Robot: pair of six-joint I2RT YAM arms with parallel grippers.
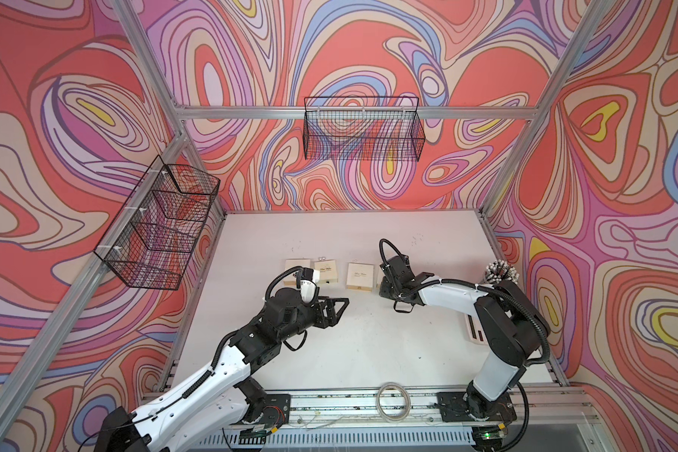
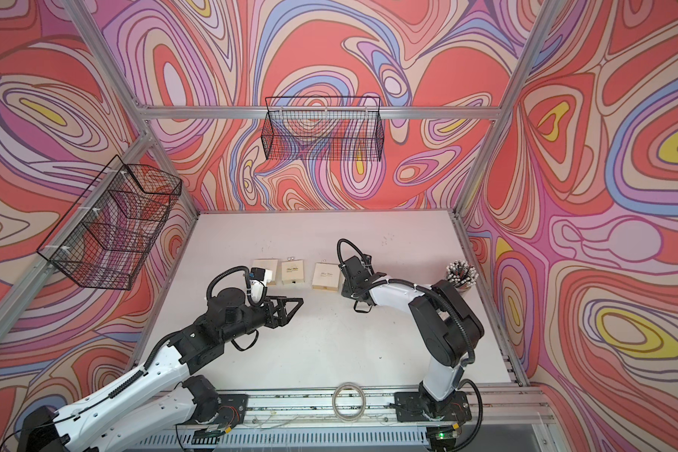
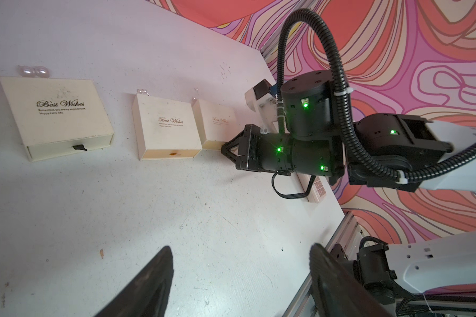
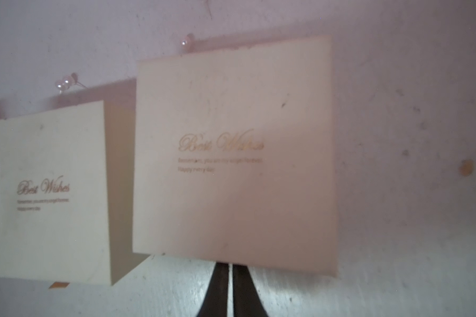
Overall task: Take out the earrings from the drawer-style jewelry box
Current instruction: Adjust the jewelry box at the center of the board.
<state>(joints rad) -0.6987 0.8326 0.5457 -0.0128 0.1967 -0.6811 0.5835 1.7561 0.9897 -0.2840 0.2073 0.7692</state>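
We see 4 cream boxes in a row across the middle of the worktop, parallel to its far edge, with their drawer fronts facing the near edge. The earrings lie out on the bare worktop, just behind the boxes on the far-edge side. 2 pearly drops touching each other sit just beyond the box with the black pull tab. A smaller pair sits at a far corner of the next box. A tiny bead shows just beyond the far side of the end box, the one nearest the right edge. Whether any piece is inside a drawer we cannot tell. The right pincer has its jaws pressed together, tips right at the front of that end box; whether they pinch anything there is hidden by the box's edge. The left pincer is spread wide and holds nothing, hanging over bare worktop on the near-edge side of the row, apart from the boxes. A cup of black white-tipped sticks stands by the right edge, and a coil of pale cable lies on the rail along the near edge.
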